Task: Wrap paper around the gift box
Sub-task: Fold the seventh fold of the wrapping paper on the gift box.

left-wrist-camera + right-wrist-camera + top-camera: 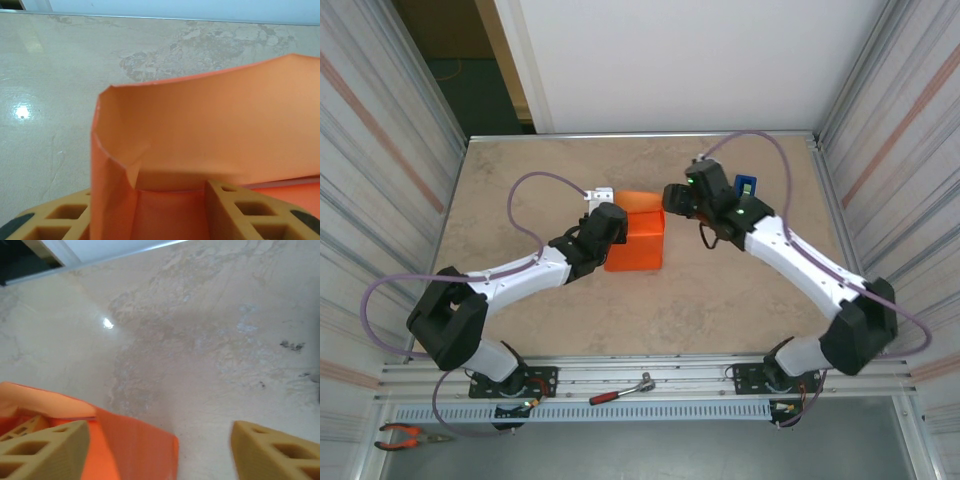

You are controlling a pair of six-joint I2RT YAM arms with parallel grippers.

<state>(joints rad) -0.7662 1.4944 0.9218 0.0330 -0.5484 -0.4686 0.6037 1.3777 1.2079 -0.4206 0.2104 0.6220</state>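
The paper (636,243) is bright orange and folded into a box-sized parcel in the middle of the table; the gift box is hidden inside it. My left gripper (611,226) is at the parcel's left end. In the left wrist view its jaws (150,205) are part open around the paper-covered end, and a loose flap of paper (210,135) stands up beyond them. My right gripper (673,199) hovers at the parcel's back right corner. It (160,432) is open: the left finger (45,447) is over the orange paper (135,450) and the right finger (272,455) is over bare table.
A blue tape dispenser (746,187) stands behind the right wrist. A ratchet wrench (620,390) and pliers (405,435) lie on the near rail. Striped walls close off both sides.
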